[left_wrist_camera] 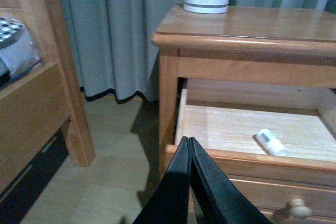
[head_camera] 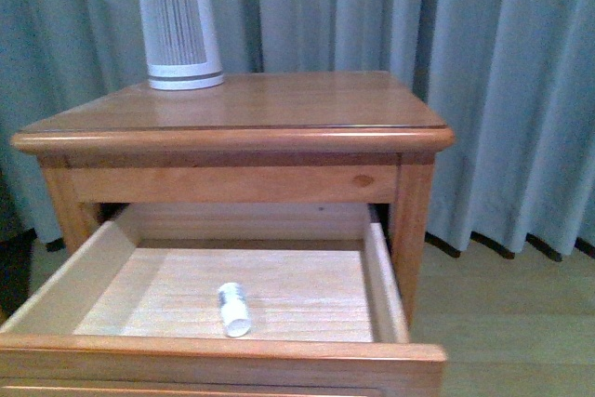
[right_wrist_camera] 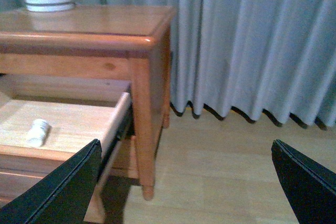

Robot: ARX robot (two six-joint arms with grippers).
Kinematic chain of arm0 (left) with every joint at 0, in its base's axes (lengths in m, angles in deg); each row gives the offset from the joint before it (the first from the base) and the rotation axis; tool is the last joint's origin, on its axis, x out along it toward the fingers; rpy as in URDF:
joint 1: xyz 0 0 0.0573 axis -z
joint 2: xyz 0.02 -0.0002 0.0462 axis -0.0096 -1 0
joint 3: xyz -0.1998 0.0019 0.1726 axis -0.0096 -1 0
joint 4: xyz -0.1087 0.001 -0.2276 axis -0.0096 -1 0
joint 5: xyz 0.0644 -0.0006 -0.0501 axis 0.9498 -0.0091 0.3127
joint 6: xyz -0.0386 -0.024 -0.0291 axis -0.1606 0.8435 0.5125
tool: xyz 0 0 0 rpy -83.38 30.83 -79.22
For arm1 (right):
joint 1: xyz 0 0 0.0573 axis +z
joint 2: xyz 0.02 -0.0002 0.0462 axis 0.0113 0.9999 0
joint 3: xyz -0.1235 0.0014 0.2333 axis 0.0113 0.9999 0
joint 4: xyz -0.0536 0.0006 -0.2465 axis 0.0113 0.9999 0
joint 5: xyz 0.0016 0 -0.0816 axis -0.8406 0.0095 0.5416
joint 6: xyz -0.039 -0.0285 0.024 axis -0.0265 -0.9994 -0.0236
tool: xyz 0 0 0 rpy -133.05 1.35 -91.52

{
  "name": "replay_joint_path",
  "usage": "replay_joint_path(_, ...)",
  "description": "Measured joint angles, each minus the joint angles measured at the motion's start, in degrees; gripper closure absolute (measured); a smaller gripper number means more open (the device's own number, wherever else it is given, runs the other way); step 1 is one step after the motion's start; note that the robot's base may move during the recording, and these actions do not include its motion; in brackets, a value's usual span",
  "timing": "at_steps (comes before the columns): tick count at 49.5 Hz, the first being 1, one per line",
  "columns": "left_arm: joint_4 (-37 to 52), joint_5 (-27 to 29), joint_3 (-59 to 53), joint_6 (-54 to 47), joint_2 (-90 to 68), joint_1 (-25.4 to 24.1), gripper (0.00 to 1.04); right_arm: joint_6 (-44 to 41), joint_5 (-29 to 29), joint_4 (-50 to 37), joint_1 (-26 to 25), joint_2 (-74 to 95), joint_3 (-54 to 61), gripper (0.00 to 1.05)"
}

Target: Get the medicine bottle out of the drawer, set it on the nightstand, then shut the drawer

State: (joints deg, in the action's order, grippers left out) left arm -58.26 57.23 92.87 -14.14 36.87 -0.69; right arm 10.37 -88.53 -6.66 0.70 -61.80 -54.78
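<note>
**Down in the open drawer (head_camera: 223, 352), nothing picked yet**

That medicine bottle (head_camera: 233, 309) lies on its side, lower centre of the front view. Now the left gripper (left_wrist_camera: 189, 142): pinched closed, empty. Over to the right gripper (right_wrist_camera: 184, 182): spread wide, empty. Pick, place on the nightstand (head_camera: 279, 99), close: all ahead.

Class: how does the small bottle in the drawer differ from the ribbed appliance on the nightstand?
The medicine bottle lies on its side inside the open drawer; the ribbed appliance stands upright on the nightstand. The bottle is far smaller and smooth; the appliance is grooved. Both are white.
</note>
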Motion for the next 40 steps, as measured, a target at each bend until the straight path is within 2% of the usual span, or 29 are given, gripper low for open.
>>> replay_joint_path(34, 0.5, 0.2, -3.9, 0.0, 3.6, 0.1, 1.01, 0.0, -0.1, 0.0, 0.0, -0.1, 0.0, 0.07)
replay_joint_path(35, 0.5, 0.2, -3.9, 0.0, 3.6, 0.1, 1.01, 1.2, -2.2, 0.9, -0.5, 0.6, -0.3, 0.07)
replay_joint_path(38, 0.5, 0.2, -3.9, 0.0, 3.6, 0.1, 1.01, 7.5, -13.3, 7.6, -4.1, 6.6, -4.0, 0.07)
replay_joint_path(40, 0.5, 0.1, -3.9, 0.0, 3.6, 0.1, 1.01, 10.9, -17.4, 8.2, -4.8, 11.1, -6.2, 0.07)
